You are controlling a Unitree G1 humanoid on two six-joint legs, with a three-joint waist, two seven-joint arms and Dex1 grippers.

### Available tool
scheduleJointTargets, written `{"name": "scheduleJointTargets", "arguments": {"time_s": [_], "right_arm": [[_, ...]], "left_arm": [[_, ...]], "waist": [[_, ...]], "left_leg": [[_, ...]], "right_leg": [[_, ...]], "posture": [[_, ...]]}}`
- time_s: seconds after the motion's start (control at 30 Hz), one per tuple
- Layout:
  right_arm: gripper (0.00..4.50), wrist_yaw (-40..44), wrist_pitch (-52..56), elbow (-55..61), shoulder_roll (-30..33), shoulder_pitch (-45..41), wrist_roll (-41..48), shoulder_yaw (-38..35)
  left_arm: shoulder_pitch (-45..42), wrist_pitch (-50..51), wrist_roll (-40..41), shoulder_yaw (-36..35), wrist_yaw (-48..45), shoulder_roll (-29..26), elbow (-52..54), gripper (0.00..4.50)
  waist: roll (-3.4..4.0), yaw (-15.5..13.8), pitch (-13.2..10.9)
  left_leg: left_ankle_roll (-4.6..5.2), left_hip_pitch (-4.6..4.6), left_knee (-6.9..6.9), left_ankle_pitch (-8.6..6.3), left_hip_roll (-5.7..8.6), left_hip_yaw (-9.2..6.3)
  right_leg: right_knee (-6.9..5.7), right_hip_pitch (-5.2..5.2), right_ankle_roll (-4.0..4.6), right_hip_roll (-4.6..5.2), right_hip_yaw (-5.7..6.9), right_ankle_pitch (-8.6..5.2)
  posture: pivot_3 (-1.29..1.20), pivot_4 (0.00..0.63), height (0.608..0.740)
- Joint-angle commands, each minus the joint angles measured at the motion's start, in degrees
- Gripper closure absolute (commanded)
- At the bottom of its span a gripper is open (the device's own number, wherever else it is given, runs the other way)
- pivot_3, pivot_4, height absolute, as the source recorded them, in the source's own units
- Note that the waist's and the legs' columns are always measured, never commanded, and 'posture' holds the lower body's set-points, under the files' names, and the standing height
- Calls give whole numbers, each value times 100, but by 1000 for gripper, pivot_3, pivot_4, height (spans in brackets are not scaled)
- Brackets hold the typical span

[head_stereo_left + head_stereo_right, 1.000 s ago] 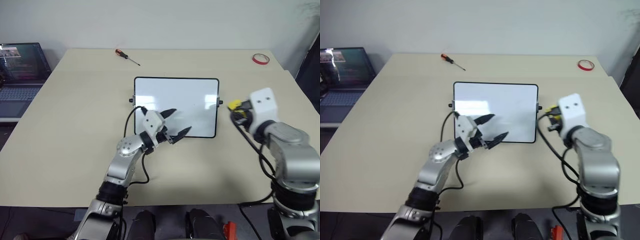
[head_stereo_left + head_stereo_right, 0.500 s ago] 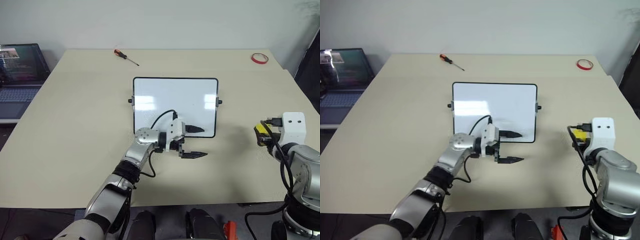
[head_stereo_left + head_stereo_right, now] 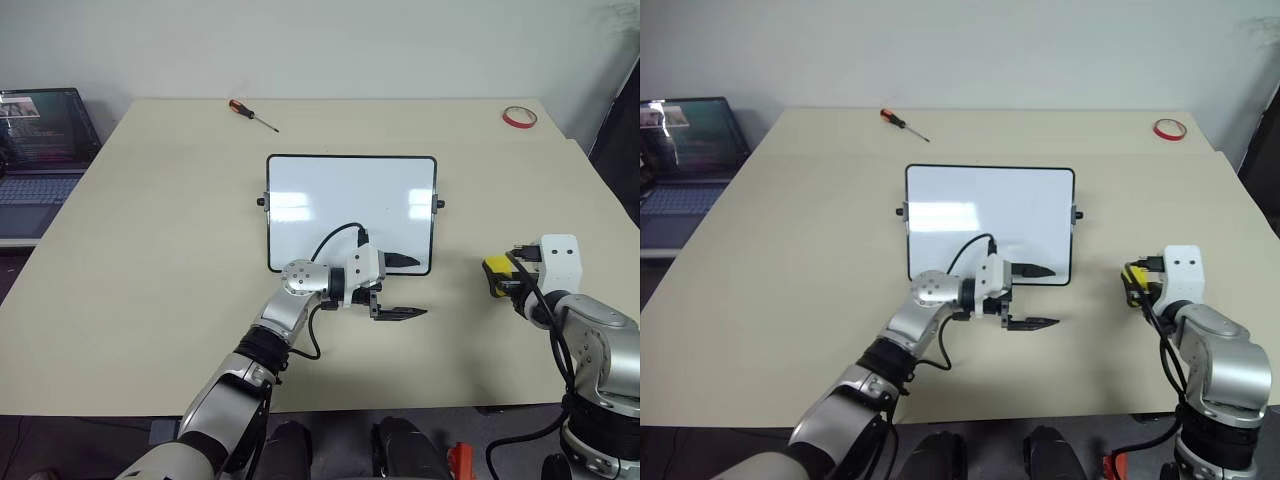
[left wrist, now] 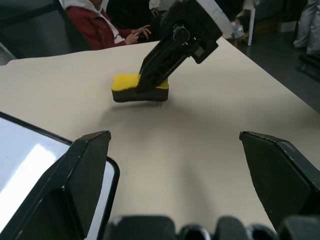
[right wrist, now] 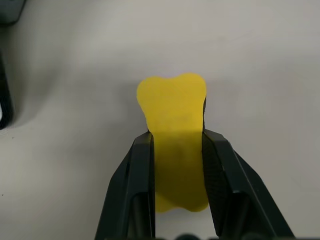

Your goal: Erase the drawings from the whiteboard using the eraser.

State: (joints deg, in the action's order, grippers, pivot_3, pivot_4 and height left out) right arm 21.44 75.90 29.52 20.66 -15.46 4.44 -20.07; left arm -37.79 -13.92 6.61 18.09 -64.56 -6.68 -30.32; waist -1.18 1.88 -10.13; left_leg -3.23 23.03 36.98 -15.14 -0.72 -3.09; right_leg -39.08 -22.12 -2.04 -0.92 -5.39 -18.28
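Yellow foam shows between the two black fingers of the right pincer (image 5: 177, 150), which is clamped on the eraser (image 5: 176, 125); the block bulges out beyond the fingertips where they squeeze its middle. From the head camera the eraser (image 3: 497, 275) sits off the whiteboard's (image 3: 350, 205) right short side, well apart from the frame and a little nearer the robot than the board's near edge. In the left wrist view the eraser is tilted, its dark underside facing down just above the beige counter (image 3: 150, 260), casting a shadow there; whether it touches the surface I cannot tell.

Relative to the whiteboard, the left pincer (image 3: 400, 285) lies at the near long edge, pointing sideways toward the eraser. Its fingers stand wide apart with nothing between them: one fingertip (image 3: 405, 261) is over the white surface just inside the black frame near the board's near right corner, the other (image 3: 405, 312) lies over the bare counter just off that edge.

The board's white surface looks clean apart from glare patches; I can make out no pen marks on it.

Beyond the whiteboard's far left corner lies a screwdriver (image 3: 252, 113) with a red handle. A red tape roll (image 3: 520, 116) sits beyond the far right corner. Off the counter, past the board's left side, stands an open laptop (image 3: 42, 150).
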Motion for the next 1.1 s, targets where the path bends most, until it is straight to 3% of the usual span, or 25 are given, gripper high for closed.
{"name": "scheduleJointTargets", "arguments": {"time_s": [0.03,0.3,0.63,0.93,1.1], "right_arm": [[3535,61,-249,-24,186,11,187,81],[3535,10,-446,-282,369,122,425,215],[186,-135,-560,-415,508,122,473,205],[87,-269,-421,175,433,138,636,-120],[87,-412,-336,1147,34,332,882,-720]], "left_arm": [[10,58,36,-38,39,-13,293,0],[85,267,20,-24,145,-38,506,0],[71,338,13,-25,163,-108,533,0],[566,931,202,-253,259,-653,1554,0],[1305,1704,440,-854,1269,-784,2959,0]], "waist": [[0,-3,0],[0,-3,1],[1,-4,2],[6,7,4],[6,-8,6]], "left_leg": [[0,0,0,0,0,0],[0,0,2,0,-1,0],[0,-1,3,0,-1,1],[0,-5,3,0,-7,-5],[0,-3,6,0,-37,-20]], "right_leg": [[0,0,0,0,0,0],[-2,1,0,0,0,0],[-4,2,0,0,1,0],[-11,2,0,0,-5,0],[-17,2,0,7,-2,0]], "posture": [[0,150,740],[0,150,740],[0,150,740],[0,150,740],[0,150,740]]}}
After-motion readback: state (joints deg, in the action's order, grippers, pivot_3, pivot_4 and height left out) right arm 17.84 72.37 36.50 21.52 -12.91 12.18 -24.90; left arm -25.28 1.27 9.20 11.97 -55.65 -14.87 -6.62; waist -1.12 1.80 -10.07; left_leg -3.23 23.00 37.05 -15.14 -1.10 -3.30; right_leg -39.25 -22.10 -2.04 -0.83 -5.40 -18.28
